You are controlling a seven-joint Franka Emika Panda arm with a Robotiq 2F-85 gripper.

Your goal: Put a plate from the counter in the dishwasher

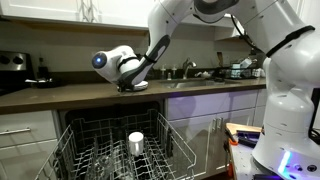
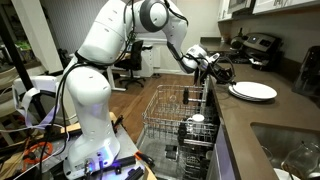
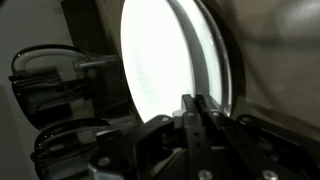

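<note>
Hand: the gripper (image 3: 195, 102) has its fingers drawn together and pinched on the rim of the plate (image 3: 165, 60). In the wrist view they come in from 6 o'clock and meet the rim at about the plate's 5 o'clock.
Hand from outside: in both exterior views the gripper (image 1: 128, 85) (image 2: 222, 76) sits low at the plate's 9 o'clock edge.
Plate: it is on the counter (image 2: 250, 125), near its front edge. I cannot tell whether the gripped side is raised off the worktop.
Dishwasher: the dishwasher (image 1: 90, 150) stands open under the counter, at 6 o'clock from the plate in an exterior view, with its rack (image 2: 175, 115) pulled out.
Cup: a white cup (image 1: 136, 143) stands upside down in the rack.
Hidden: in an exterior view the gripper's body covers most of the plate (image 1: 141, 87), leaving only a pale sliver. The pinch itself is too small to make out from outside.
Hard to read: in the wrist view glare washes out the plate's face, and the dark blurred shapes at 9 o'clock cannot be identified.
Cut off: a sink (image 2: 290, 150) runs out of frame at 4 o'clock.
Materials: the plate (image 2: 255, 91) is round, smooth and glossy white with a raised rim. The counter is smooth dark brown, the rack is light grey wire, the arm (image 2: 95, 60) has white rounded shells, and the gripper is black.
</note>
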